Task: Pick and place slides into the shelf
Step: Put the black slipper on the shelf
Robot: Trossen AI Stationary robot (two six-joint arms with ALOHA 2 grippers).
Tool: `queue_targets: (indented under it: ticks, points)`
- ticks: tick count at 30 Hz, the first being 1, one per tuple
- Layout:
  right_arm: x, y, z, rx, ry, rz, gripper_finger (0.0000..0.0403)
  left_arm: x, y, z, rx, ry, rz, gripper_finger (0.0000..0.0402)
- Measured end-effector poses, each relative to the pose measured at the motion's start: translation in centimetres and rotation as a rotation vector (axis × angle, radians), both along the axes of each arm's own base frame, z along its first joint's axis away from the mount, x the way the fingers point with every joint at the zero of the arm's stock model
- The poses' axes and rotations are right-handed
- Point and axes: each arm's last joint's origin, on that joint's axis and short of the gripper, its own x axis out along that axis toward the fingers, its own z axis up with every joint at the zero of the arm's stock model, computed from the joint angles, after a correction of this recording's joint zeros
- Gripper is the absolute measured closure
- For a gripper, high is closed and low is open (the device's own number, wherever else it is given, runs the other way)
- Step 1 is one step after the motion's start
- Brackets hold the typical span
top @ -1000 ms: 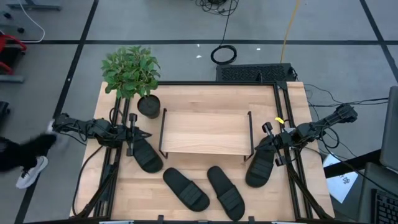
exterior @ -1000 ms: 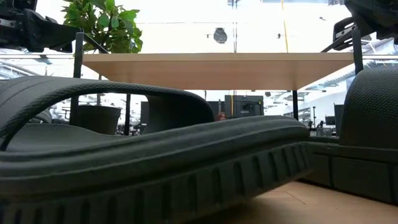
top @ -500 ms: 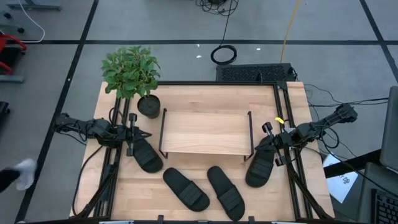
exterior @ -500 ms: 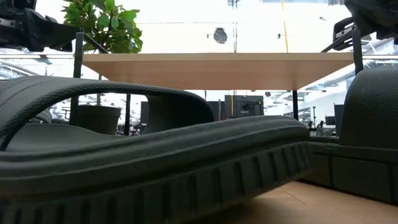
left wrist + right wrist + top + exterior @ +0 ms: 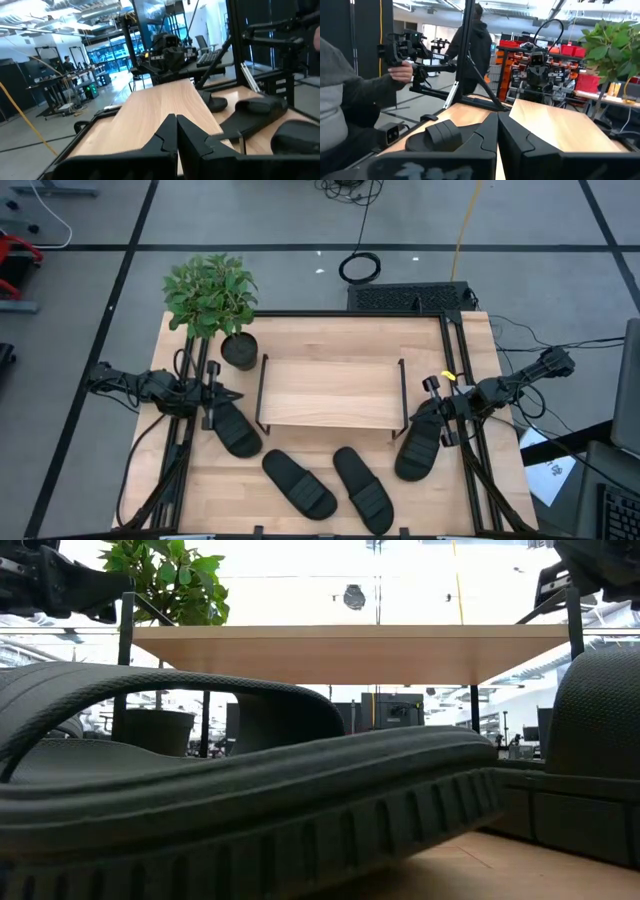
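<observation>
High view: shelf (image 5: 330, 392) stands mid-tabletop, top board bare; four slides on the tabletop (image 5: 470, 340), none shelved; left slide (image 5: 233, 426) just off the shelf's left frame, two middle slides (image 5: 298, 483) (image 5: 362, 489) near the front edge, right slide (image 5: 419, 442) by the right frame; plant pot (image 5: 239, 350) toward the back-left corner; left end effector (image 5: 213, 395) hovers at the back end of the left slide, arm reaching in level from the left edge; right end effector (image 5: 436, 412) mirrors it over the right slide, arm stretched in from the right edge. Low view: a slide (image 5: 250, 810) fills the foreground, shelf board (image 5: 350, 640) above and behind it. Left wrist view: fingers pressed together, tips meeting, nothing pinched; shelf top (image 5: 150, 115) ahead. Right wrist view: fingers likewise pressed together, empty; a slide (image 5: 437, 136) beside them, a person's hand (image 5: 400, 72) beyond the tabletop. Judgement: pick not yet begun; to do it well, spread the fingers, descend over the strap, pinch across it, lift level, slide in under the board clear of the wire frames.
</observation>
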Motion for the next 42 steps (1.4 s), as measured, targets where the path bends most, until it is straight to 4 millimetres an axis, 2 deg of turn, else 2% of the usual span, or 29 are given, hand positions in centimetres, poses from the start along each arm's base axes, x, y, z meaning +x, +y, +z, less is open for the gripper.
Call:
queue_targets:
  ticks: [8, 12, 15, 19, 22, 27, 32, 37, 42]
  points:
    - [0.2, -0.6, 0.1, -0.034, -0.008, -0.220, 0.0403, -0.1, 0.0, 0.9, 0.036, -0.096, 0.008, 0.0401]
    - [0.2, -0.6, 0.9, -0.087, -0.069, -0.263, 0.0397, -0.2, 0.1, 1.3, 0.112, -0.136, 0.023, 0.0401]
    - [0.1, -0.8, 2.4, -0.095, -0.069, -0.323, 0.0375, -0.2, 0.1, 1.5, 0.142, -0.167, 0.040, 0.0401]
    - [-0.2, -1.3, 4.5, -0.146, 0.082, -0.514, 0.0325, -0.4, 0.2, 2.0, 0.157, -0.211, 0.067, 0.0401]
    - [-0.5, -1.5, 5.9, -0.121, 0.160, -0.588, 0.0285, -0.4, 0.2, 2.2, 0.200, -0.237, 0.080, 0.0401]
    - [-0.9, -1.5, 8.8, -0.052, 0.238, -0.590, 0.0234, -0.7, 0.3, 2.9, 0.283, -0.310, 0.128, 0.0401]
    - [-2.5, -2.4, 12.1, -0.004, 0.322, -0.593, 0.0223, -0.7, 0.7, 2.8, 0.265, -0.267, 0.254, 0.0401]
    - [-4.2, -3.3, 13.3, 0.022, 0.479, -0.573, 0.0223, -0.3, 0.9, 1.5, 0.190, -0.118, 0.325, 0.0401]
    - [-5.8, -3.7, 13.4, 0.197, 0.698, -0.500, 0.0222, -0.2, 0.9, 1.1, 0.186, -0.083, 0.320, 0.0401]
